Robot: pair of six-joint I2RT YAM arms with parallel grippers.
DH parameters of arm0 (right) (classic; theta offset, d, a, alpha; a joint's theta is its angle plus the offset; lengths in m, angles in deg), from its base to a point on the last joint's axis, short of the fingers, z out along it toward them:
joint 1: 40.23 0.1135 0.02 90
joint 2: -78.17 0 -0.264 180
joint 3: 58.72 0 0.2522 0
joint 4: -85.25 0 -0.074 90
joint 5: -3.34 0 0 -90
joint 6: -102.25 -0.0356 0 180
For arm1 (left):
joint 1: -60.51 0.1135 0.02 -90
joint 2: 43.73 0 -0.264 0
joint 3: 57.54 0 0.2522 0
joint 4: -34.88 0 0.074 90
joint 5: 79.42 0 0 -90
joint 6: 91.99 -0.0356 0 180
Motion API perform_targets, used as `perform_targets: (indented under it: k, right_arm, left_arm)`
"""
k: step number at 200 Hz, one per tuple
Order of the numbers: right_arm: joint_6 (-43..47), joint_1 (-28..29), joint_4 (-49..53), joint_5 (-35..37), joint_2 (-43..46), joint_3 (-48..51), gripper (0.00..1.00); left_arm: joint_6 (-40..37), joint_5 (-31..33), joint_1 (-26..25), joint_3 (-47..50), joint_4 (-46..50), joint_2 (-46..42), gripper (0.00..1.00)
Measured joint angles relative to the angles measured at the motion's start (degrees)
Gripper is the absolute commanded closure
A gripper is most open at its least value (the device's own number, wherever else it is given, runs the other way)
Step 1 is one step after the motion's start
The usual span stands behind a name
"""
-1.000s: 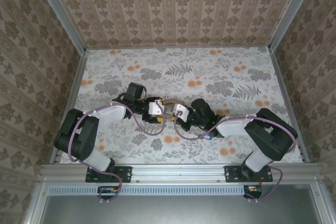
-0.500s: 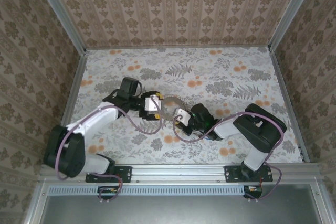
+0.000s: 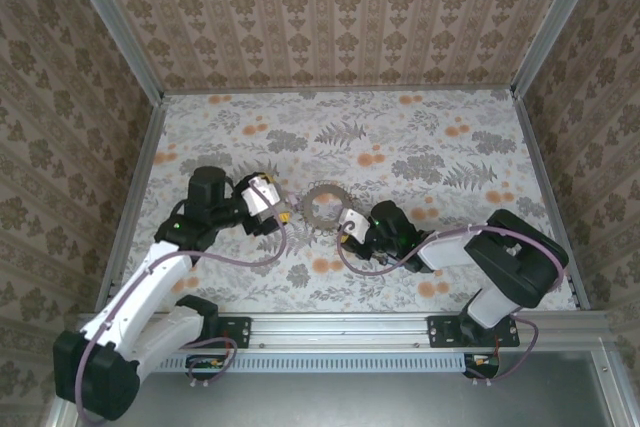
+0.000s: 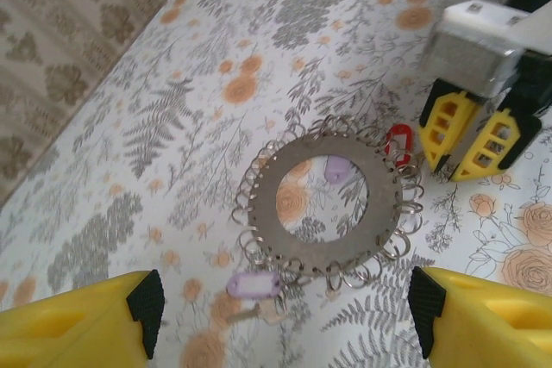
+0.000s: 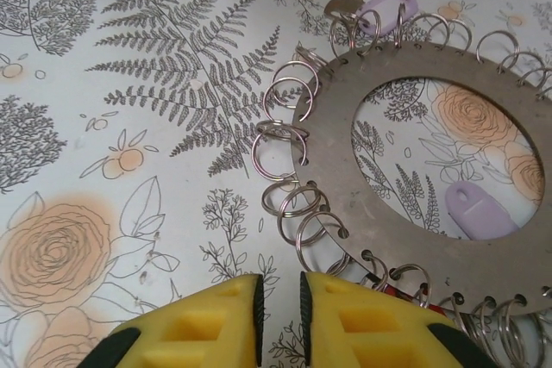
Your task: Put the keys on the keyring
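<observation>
The keyring (image 4: 266, 213) is a flat grey-brown metal hoop lying on the floral table, edged with several small wire split rings; it also shows in the overhead view (image 3: 322, 197) and the right wrist view (image 5: 341, 131). A key with a lilac tag (image 4: 253, 284) hangs at its rim, its metal blade (image 5: 345, 2) on the table. Another lilac tag (image 4: 335, 170) lies inside the hoop's hole. A red tag (image 4: 398, 140) sits at the rim beside my right gripper (image 4: 470, 140). My left gripper (image 4: 285, 316) is open and empty, short of the hoop. My right gripper (image 5: 278, 316) is slightly open and opening, a thin empty gap between its pads, at the hoop's edge.
The hoop lies mid-table between the two grippers (image 3: 270, 202) (image 3: 350, 227). Patterned walls (image 3: 330, 17) with metal corner posts enclose the table on three sides. A rail (image 3: 340, 327) carrying both arm bases runs along the near edge.
My left arm has swung back to the left, away from the hoop. My right gripper has dropped slightly toward the near side. The hoop, earlier covered by both grippers, now lies uncovered.
</observation>
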Motion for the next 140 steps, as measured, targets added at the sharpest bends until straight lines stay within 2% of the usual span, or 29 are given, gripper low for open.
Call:
perform_targets:
  k: [37, 60, 87, 140]
  right_arm:
    - [1.7, 3.9, 2.2, 6.3, 0.5, -0.7, 0.73]
    - [2.8, 6.6, 2.7, 12.0, -3.1, -3.2, 0.74]
    - [3.2, 8.7, 1.8, 18.8, -6.9, -4.6, 0.73]
    - [3.2, 9.6, -0.6, 26.4, -9.1, -5.9, 0.74]
  left_arm:
    - [7.3, 5.3, 2.8, 3.9, 0.7, -2.6, 0.22]
    - [10.1, 7.1, 4.5, 4.8, 0.9, -2.6, 0.22]
    - [12.1, 7.5, 4.7, 4.8, 0.9, -2.8, 0.22]
    - [13.4, 7.5, 4.7, 5.1, 0.9, -3.8, 0.22]
